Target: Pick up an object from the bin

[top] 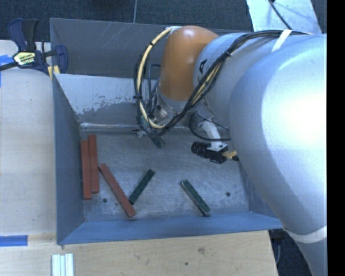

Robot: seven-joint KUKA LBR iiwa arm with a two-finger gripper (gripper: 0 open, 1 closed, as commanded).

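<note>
Along left of bin (66,154), red-brown sticks (89,168)

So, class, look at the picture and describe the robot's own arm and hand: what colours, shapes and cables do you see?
The arm is a thick, rounded, silver-grey shell. Its wrist carries a smooth orange dome cover. Yellow and black cables loop round that cover, and more black cables run along the shell. The hand below is small and dark.
</note>
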